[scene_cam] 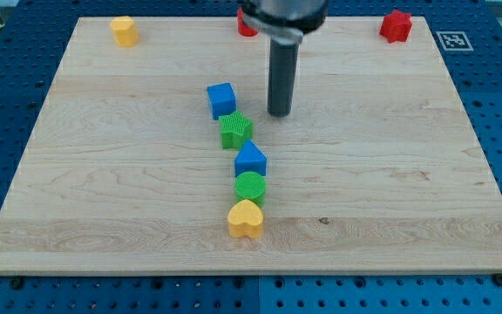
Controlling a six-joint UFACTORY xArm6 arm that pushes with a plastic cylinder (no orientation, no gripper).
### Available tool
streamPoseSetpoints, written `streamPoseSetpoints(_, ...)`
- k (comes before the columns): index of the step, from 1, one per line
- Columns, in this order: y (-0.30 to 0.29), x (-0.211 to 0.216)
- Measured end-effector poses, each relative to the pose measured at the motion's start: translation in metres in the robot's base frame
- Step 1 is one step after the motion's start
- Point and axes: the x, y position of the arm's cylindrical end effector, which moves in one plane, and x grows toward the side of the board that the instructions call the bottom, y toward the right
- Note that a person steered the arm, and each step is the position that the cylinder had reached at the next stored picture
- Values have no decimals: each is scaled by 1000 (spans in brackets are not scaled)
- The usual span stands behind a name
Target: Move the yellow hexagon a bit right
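Rod ends in my tip (279, 114), planted on the wooden board (103, 192); no jaws or hand here, nothing held. Tip sits just right of the blue cube (220, 99), just above-right of the green star (235, 130), touching neither. Yellow hexagon (125, 30) far off at the view's top left corner, well apart from the tip. Below the star runs a chain: blue triangular block (250, 160), green cylinder (250, 187), yellow heart (246, 219). Red blocks along the top edge: one (246, 23) partly hidden behind the rod, another (396, 26) at the right
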Motion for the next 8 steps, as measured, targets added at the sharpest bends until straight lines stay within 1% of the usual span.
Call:
streamPoseSetpoints(1, -2, -50)
streamPoseSetpoints(2, -56, -67)
streamPoseSetpoints(3, -131, -67)
streamPoseSetpoints(4, -205, -85)
streamPoseSetpoints(5, -297, -129)
streamPoseSetpoints(6, -338, -148)
streamPoseSetpoints(7, -328, -173)
streamPoseSetpoints(8, -301, -169)
